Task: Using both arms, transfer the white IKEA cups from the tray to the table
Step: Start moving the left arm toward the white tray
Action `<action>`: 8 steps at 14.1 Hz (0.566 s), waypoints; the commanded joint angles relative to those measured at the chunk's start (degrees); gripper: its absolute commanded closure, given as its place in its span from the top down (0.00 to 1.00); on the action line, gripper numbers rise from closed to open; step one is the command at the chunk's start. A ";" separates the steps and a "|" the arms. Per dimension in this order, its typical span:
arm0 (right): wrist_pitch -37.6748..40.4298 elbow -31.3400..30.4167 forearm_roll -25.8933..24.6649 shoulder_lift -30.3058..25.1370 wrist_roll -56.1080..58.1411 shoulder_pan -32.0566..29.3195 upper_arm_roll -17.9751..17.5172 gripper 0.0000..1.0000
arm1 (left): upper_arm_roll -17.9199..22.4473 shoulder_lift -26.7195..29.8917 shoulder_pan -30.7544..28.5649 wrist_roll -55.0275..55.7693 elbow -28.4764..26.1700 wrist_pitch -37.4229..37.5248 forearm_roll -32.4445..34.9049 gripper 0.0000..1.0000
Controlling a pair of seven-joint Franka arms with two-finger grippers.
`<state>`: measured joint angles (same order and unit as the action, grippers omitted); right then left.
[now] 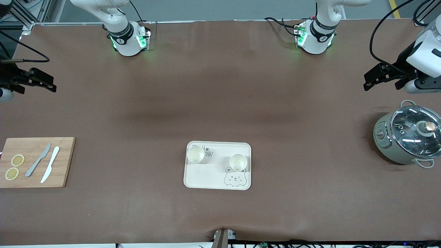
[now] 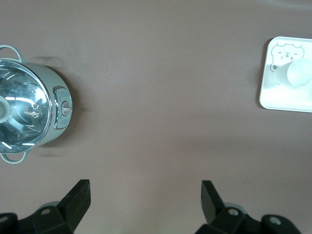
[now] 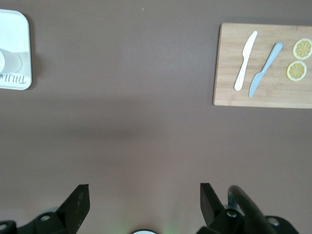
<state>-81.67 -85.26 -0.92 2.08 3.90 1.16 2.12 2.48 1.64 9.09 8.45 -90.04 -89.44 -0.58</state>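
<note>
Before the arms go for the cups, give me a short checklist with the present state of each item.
1. Both cups upright on the tray: cup and cup: ok.
2. Left gripper open, empty: ok.
3. Right gripper open, empty: ok.
4. Bare table around the tray for setting down: ok.
5. Pot and cutting board well apart from the tray: ok.

Table wears a matte brown sheet, faintly creased; tray is smooth cream plastic-looking, cups matte white. Board is pale grained wood with a white plastic-looking knife and a grey one. Pot is satin grey-green, lid glossy glass.
</note>
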 commanded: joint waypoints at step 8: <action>0.64 0.63 -0.84 -0.15 0.14 -0.46 -0.18 1.00 | -0.46 -5.76 0.40 -0.10 1.81 0.32 -0.65 1.00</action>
<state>-81.33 -85.23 -0.97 2.08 3.90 1.09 2.21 2.34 -1.10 9.19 8.45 -88.82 -89.58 -0.58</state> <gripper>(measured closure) 0.000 0.000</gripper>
